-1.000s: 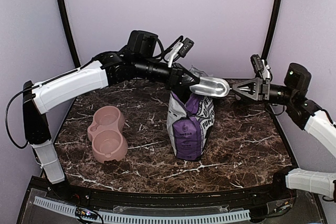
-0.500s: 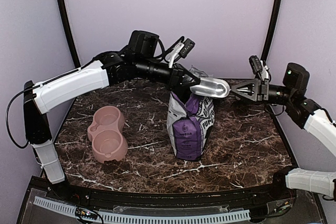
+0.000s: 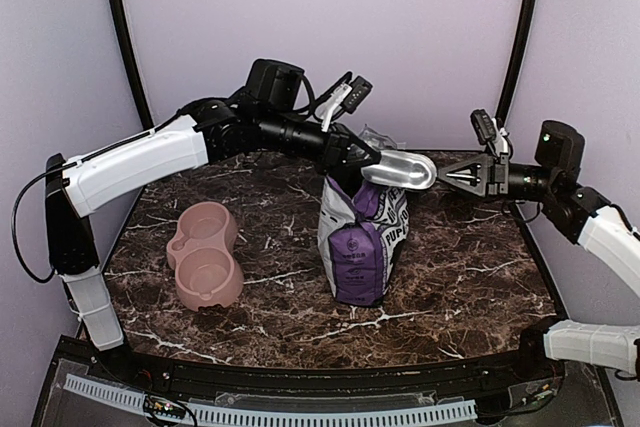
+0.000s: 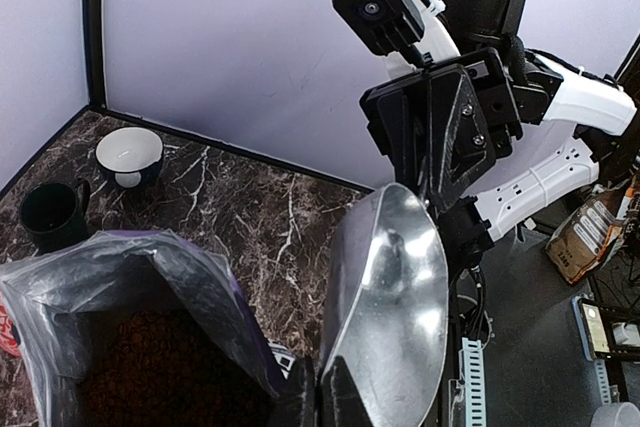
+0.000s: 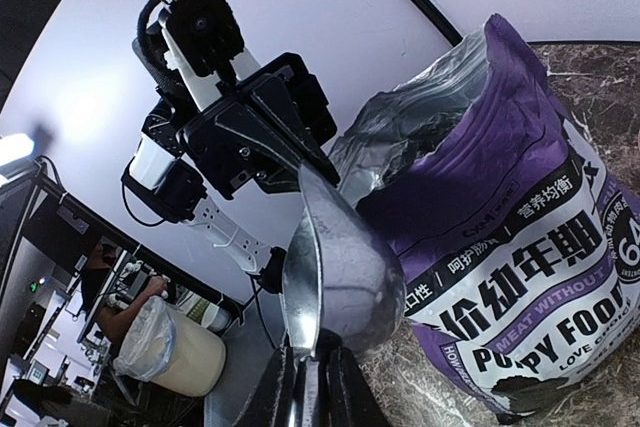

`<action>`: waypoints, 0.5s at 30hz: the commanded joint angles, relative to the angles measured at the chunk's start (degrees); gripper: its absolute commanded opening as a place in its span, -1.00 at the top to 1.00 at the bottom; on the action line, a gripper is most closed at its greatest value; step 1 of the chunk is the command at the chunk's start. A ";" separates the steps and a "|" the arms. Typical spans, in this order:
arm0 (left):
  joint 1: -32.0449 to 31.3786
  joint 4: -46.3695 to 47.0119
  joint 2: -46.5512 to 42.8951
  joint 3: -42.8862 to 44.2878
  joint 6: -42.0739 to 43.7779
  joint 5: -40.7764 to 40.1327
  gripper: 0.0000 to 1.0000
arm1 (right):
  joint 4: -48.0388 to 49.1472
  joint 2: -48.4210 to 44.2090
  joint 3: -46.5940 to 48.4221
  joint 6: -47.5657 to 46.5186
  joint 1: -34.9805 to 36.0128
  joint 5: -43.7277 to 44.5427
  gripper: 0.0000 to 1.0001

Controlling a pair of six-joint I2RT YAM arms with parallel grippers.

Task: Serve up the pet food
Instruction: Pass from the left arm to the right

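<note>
Pet food point(image 4: 170, 367): small reddish-brown dry kibble, a dark heap low inside the open purple-and-white printed bag point(image 3: 358, 247). You see it only through the bag's mouth, in the left wrist view.

The bag stands upright near the middle of the dark marbled table point(image 3: 460, 267), its top flared open.

Your left gripper point(image 3: 358, 162) is clamped on the front lip of a shiny metal scoop point(image 3: 400, 169). It holds the scoop level above the bag's mouth, toward its right side. The scoop's bowl shows bare bright metal in the left wrist view.

Your right gripper point(image 3: 445, 177) meets the scoop from the opposite side. In the right wrist view its fingers point(image 5: 345, 387) sit on either side of the scoop's handle, drawn in and pinching it.

The pink plastic double bowl point(image 3: 205, 299) lies on the table to the left of the bag, well apart from it and from both grippers.

In the left wrist view a dark mug point(image 4: 55, 215) and a small dark bowl with a white inside point(image 4: 130, 175) stand near each other at a corner of the table.
</note>
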 commanded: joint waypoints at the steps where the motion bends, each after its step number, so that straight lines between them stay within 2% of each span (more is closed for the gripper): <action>1: -0.46 -0.38 0.34 1.96 0.94 -1.20 1.00 | -0.98 -0.51 2.42 -2.40 0.98 -0.99 0.95; 3: -0.53 -0.37 0.42 2.06 0.85 -1.21 1.00 | -2.23 -0.60 2.55 -3.58 0.96 -0.58 1.00; 15: -0.46 -3.36 -0.21 4.10 0.68 -4.88 0.92 | -8.13 -1.01 3.47 -8.35 0.96 6.18 1.00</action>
